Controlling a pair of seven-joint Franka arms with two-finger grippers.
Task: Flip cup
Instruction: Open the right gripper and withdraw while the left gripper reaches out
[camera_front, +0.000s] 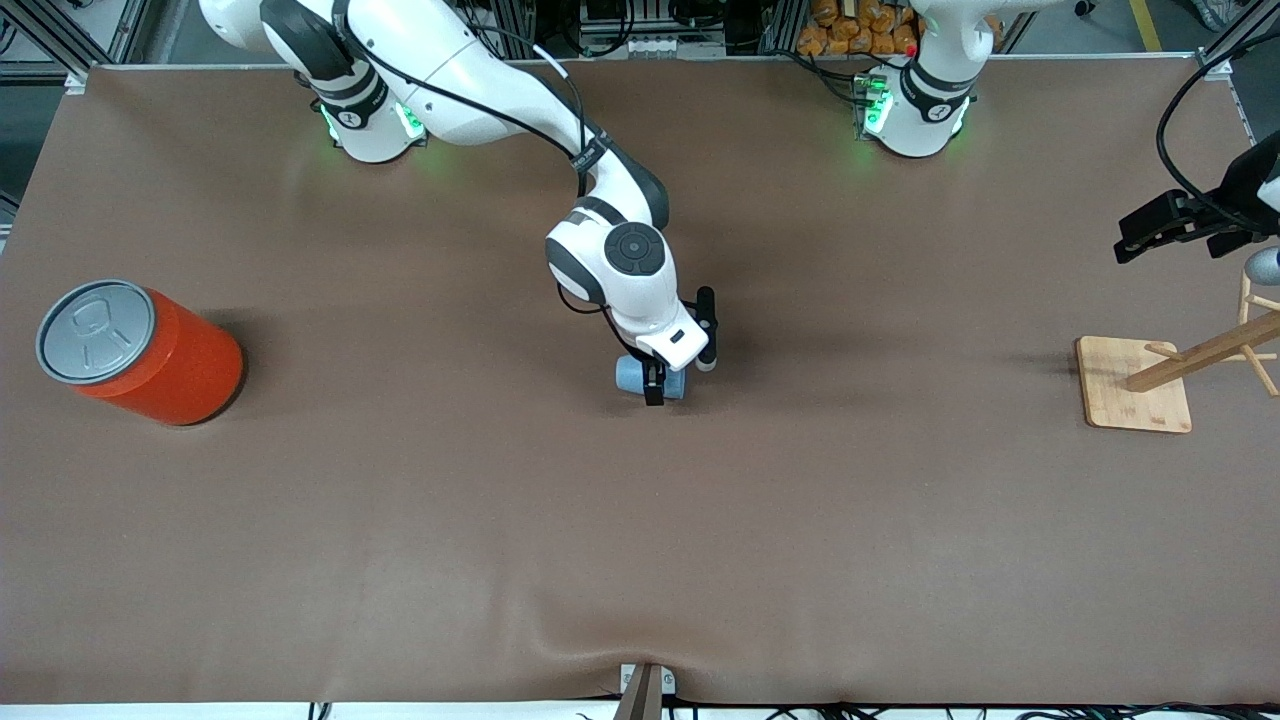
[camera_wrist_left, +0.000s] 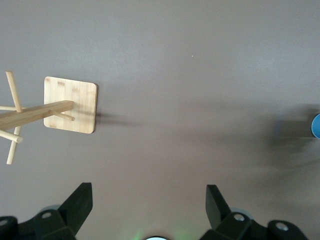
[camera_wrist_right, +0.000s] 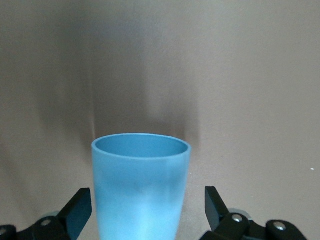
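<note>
The small light-blue cup (camera_front: 636, 377) rests on the brown table near its middle, partly hidden under my right hand. In the right wrist view the cup (camera_wrist_right: 140, 190) fills the space between my fingers, its open rim pointing up the picture, with a gap on each side. My right gripper (camera_front: 680, 362) is open around it and does not touch it. My left gripper (camera_front: 1128, 247) is open and empty, up in the air over the left arm's end of the table. An edge of the cup shows in the left wrist view (camera_wrist_left: 316, 126).
A large orange can with a grey lid (camera_front: 140, 350) lies at the right arm's end of the table. A wooden peg stand on a square base (camera_front: 1135, 385) stands at the left arm's end, below my left gripper; it also shows in the left wrist view (camera_wrist_left: 70, 105).
</note>
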